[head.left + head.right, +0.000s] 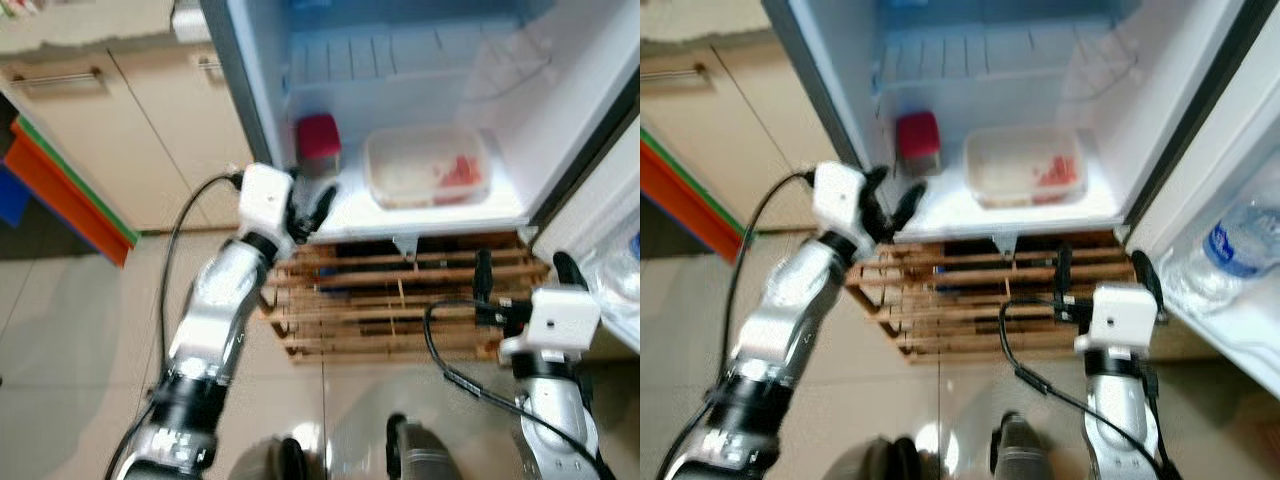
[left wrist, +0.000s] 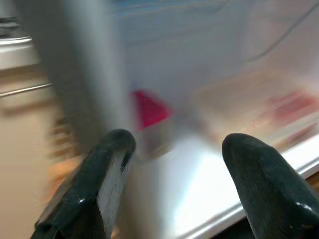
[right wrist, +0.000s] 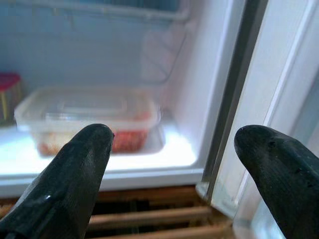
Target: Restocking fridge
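Observation:
The fridge stands open, and its bottom shelf (image 1: 362,216) holds a small red-lidded jar (image 1: 318,143) at the left and a clear plastic food box (image 1: 427,167) with red and pale food at the right. My left gripper (image 1: 308,212) is open and empty at the shelf's front left edge, just in front of the jar (image 2: 149,117). My right gripper (image 1: 522,268) is open and empty, lower on the right, in front of the wooden crate and below the shelf. From the right wrist, the food box (image 3: 87,117) lies ahead to the left, mostly beyond the left finger.
A slatted wooden crate (image 1: 400,300) supports the fridge. The open door at the right carries a water bottle (image 1: 1240,240) in its rack. Beige cabinets (image 1: 130,120) and an orange and green panel (image 1: 60,185) stand to the left. Tiled floor (image 1: 80,340) lies below.

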{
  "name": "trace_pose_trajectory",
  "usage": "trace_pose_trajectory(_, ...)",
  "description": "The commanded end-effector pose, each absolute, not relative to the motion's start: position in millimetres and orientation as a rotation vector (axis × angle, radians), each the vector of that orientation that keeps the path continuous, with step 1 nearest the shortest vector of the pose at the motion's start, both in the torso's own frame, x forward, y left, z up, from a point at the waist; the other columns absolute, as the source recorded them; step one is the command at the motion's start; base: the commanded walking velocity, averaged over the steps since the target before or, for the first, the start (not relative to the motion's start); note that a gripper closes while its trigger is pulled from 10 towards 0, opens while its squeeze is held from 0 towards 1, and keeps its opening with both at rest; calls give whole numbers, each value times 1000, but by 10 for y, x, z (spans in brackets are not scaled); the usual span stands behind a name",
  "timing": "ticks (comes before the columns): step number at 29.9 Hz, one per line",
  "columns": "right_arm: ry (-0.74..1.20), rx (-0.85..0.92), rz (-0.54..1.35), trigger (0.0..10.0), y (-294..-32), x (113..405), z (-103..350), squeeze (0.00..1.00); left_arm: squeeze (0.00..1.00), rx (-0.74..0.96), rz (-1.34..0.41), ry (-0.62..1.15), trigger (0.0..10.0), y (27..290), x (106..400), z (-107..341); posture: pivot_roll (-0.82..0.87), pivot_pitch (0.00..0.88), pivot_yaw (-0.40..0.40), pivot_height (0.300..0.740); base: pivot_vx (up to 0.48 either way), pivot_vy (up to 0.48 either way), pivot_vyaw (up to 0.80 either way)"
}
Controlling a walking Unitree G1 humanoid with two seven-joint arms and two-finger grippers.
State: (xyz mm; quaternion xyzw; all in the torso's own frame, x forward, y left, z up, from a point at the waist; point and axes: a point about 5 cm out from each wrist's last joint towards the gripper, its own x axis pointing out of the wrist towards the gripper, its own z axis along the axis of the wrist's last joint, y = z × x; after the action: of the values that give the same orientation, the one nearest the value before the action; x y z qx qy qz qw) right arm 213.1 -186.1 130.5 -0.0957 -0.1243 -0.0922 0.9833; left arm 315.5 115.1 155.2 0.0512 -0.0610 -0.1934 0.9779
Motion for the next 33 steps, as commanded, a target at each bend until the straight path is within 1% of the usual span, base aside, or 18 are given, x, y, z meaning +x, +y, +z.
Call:
trace_pose_trajectory(1, -240, -177, -198, 10000, -1878, 2131, 1273, 0, 0, 148, -353, -120, 10000, 1212, 3122, 1479, -54, 73, 76, 740, 0, 0, 0)
trace_pose_trajectory(2, -236, -170, -202, 10000, -1882, 2152, 1247, 0, 0, 166, -330, -89, 10000, 1269, 3059, 1314, -66, 63, 78, 740, 0, 0, 0)
trace_pose_trajectory(3, -234, -168, -203, 10000, -1880, 2160, 1240, 0, 0, 140, -321, -65, 10000, 1286, 3045, 1252, -66, 63, 78, 740, 0, 0, 0)
trace_pose_trajectory(5, -237, -154, -215, 10000, -1880, 2180, 1234, 0, 0, 153, -317, -43, 10000, 1275, 3029, 1191, -74, 53, 81, 740, 0, 0, 0)
trace_pose_trajectory(6, -233, -141, -222, 10000, -1882, 2184, 1226, 0, 0, 132, -306, -36, 10000, 1265, 3036, 1196, -74, 53, 81, 740, 0, 0, 0)
trace_pose_trajectory(7, -218, -104, -244, 10000, -1904, 2181, 1195, 0, 0, 136, -301, -32, 10000, 1239, 3048, 1199, -78, 51, 80, 740, 0, 0, 0)
trace_pose_trajectory(9, -151, 31, -309, 10000, -1990, 2168, 1076, 0, 0, 91, -281, 2, 10000, 1207, 3077, 1185, -86, 50, 81, 740, 0, 0, 0)
trace_pose_trajectory(10, -136, 50, -309, 10000, -2004, 2159, 1038, 0, 0, 91, -281, 11, 10000, 1193, 3081, 1177, -87, 50, 81, 740, 0, 0, 0)
trace_pose_trajectory(13, -117, 33, -283, 10000, -2003, 2135, 964, 0, 0, 60, -279, 20, 10000, 1200, 3058, 1124, -96, 45, 82, 740, 0, 0, 0)
trace_pose_trajectory(15, -105, -27, -263, 10000, -2006, 2081, 899, 0, 0, 60, -252, -11, 10000, 1297, 3018, 1110, -98, 46, 83, 740, 0, 0, 0)
trace_pose_trajectory(17, -104, -41, -256, 10000, -2004, 2071, 887, 0, 0, 60, -251, -22, 10000, 1320, 3009, 1111, -97, 47, 83, 740, 0, 0, 0)
trace_pose_trajectory(18, -114, -78, -250, 10000, -2003, 2039, 873, 0, 0, 114, -266, -111, 10000, 1372, 2949, 1168, -93, 51, 84, 740, 0, 0, 0)
trace_pose_trajectory(20, -139, -117, -244, 10000, -2001, 2018, 878, 0, 0, 191, -280, -216, 10000, 1395, 2879, 1231, -89, 52, 84, 740, 0, 0, 0)
trace_pose_trajectory(22, -155, -137, -243, 10000, -1996, 2016, 880, 0, 0, 197, -257, -223, 10000, 1416, 2866, 1228, -88, 53, 85, 740, 0, 0, 0)
trace_pose_trajectory(24, -175, -129, -248, 10000, -1980, 2039, 871, 0, 0, 223, -209, -173, 10000, 1450, 2886, 1140, -88, 48, 86, 740, 0, 0, 0)
trace_pose_trajectory(28, -176, -77, -252, 10000, -1942, 2089, 869, 0, 0, 205, -225, -68, 10000, 1403, 2924, 1011, -92, 47, 90, 740, 0, 0, 0)
trace_pose_trajectory(31, -152, 51, -318, 10000, -1996, 2149, 828, 0, 0, 28, -213, 57, 10000, 1359, 2978, 875, -96, 44, 92, 740, 0, 0, 0)
trace_pose_trajectory(33, -154, 66, -331, 10000, -2014, 2163, 823, 0, 0, -21, -196, 74, 10000, 1357, 3004, 850, -96, 44, 92, 740, 0, 0, 0)
